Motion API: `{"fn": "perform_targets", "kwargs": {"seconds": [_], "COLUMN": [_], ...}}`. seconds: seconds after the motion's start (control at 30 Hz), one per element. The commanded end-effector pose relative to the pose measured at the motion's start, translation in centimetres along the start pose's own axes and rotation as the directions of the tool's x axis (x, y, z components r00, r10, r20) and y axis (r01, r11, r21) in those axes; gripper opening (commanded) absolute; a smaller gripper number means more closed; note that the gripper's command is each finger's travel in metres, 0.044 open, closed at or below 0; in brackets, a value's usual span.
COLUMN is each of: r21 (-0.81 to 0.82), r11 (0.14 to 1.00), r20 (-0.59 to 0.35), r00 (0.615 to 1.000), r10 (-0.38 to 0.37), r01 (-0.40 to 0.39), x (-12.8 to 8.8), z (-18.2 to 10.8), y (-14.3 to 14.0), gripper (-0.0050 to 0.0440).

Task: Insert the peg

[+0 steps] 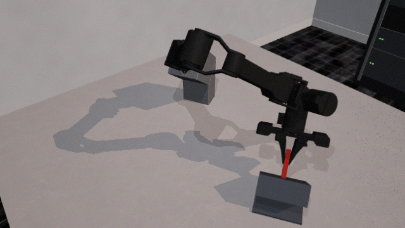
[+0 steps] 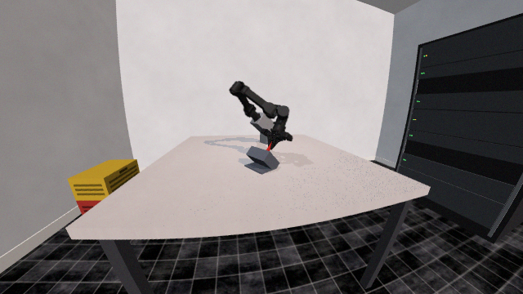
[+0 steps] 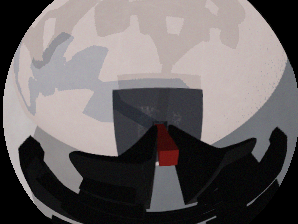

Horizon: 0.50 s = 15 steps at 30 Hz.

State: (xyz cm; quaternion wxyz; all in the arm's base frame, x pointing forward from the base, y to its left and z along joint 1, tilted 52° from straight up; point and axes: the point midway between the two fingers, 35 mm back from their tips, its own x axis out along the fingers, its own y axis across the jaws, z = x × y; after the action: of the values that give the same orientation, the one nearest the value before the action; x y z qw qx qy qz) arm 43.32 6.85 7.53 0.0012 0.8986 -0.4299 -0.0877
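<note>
Pincer (image 1: pixel 287 158) is closed tight on the upper end of the red peg (image 1: pixel 286 168). The peg's lower end reaches the top edge of the sloped panel (image 1: pixel 282 190) on the table (image 1: pixel 126 190). Much of the peg is visible above it, so I judge the insertion has begun at most; pushing fully in remains.
</note>
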Motion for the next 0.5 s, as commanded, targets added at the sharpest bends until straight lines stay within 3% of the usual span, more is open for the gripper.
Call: {"fn": "perform_targets", "kwargs": {"seconds": [0.0,0.47], "r21": [0.012,0.012], "r11": [1.0,1.0], "r20": [-0.002,-0.002], "r00": [1.0,1.0], "r10": [-0.006,-0.006], "r01": [0.006,0.006], "x": [-0.12,0.01], "z": [-0.53,-0.56], "y": [-0.14,-0.14], "gripper": [0.0,0.0]}}
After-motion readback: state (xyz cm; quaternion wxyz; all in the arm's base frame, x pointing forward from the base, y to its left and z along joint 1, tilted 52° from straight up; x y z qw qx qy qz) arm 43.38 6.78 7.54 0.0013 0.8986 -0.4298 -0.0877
